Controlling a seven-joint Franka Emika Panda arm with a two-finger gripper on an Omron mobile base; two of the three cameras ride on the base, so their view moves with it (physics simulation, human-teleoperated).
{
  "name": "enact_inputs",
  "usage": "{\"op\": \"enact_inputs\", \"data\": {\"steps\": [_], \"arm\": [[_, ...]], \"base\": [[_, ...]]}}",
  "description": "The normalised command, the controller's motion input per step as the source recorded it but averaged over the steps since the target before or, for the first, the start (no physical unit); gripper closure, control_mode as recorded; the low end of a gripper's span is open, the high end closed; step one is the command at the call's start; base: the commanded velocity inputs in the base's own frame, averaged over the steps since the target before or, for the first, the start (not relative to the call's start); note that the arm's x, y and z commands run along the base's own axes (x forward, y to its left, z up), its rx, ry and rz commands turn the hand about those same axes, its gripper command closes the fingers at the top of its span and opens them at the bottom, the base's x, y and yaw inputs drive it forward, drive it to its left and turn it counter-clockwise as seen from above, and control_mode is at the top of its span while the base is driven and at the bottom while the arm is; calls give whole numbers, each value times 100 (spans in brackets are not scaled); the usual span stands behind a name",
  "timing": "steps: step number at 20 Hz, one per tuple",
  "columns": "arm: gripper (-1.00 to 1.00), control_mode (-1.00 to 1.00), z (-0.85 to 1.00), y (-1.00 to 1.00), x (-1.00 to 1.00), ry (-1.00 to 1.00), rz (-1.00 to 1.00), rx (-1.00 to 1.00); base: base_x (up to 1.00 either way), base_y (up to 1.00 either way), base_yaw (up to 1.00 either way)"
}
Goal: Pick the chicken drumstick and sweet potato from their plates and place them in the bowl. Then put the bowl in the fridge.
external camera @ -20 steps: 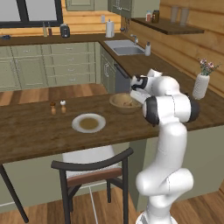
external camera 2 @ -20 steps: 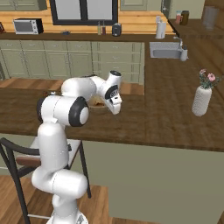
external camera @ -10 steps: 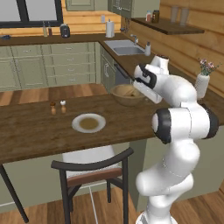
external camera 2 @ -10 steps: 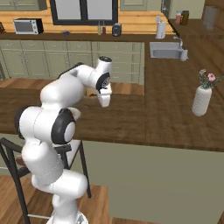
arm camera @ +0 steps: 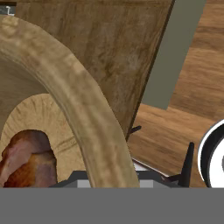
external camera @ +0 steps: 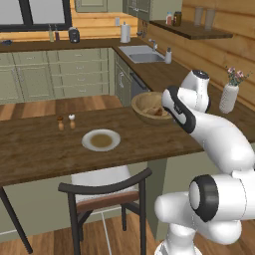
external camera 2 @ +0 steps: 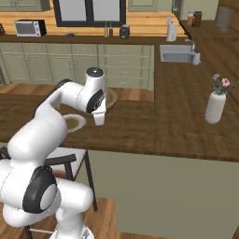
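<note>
Near the surface's far edge, the bowl (external camera: 150,107) is gripped by its rim (arm camera: 83,109) in the narrowed jaws, with the drumstick (arm camera: 27,159) inside. A plate (external camera: 101,140) is seen mid-surface.

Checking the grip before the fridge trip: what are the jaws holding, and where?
The bowl, clamped by its thick rim, with food inside.

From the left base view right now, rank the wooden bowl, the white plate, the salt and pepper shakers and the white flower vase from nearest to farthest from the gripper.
1. Wide light-brown wooden bowl: its thick rim is clamped in the gripper.
2. White flower vase: on the counter beyond the arm.
3. Round white plate: on the counter above the chair.
4. Small salt and pepper shakers: farther along the counter past the plate.
</note>
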Motion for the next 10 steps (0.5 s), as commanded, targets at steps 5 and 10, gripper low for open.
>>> {"op": "enact_inputs", "data": {"steps": [5,10], "arm": [[100,-100,17,20,-100,0,-6,-7],[100,-100,0,6,-100,0,-7,-2]], "base": [[0,0,0],[0,0,0]]}}
